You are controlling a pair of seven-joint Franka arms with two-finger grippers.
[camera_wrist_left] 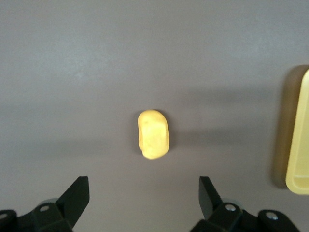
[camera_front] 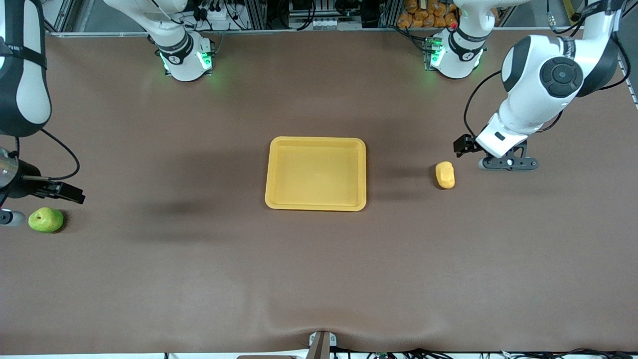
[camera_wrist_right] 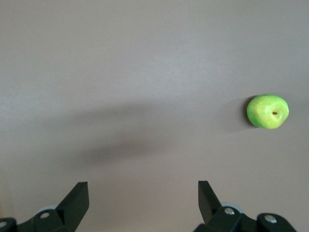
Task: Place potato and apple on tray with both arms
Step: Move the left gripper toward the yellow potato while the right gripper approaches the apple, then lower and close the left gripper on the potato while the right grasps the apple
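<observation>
Potato [camera_front: 445, 175] long axis toward front camera; left gripper [camera_wrist_left: 144, 198], right gripper [camera_wrist_right: 143, 200] fingers spread.

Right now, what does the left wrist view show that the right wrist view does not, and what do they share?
Only the left wrist view shows the potato lying on the table, with an edge of the tray beside it, and the open left pincer above. Only the right wrist view shows the apple, off to one side of the open right pincer. Both share the brown table, and neither pincer holds anything.
</observation>
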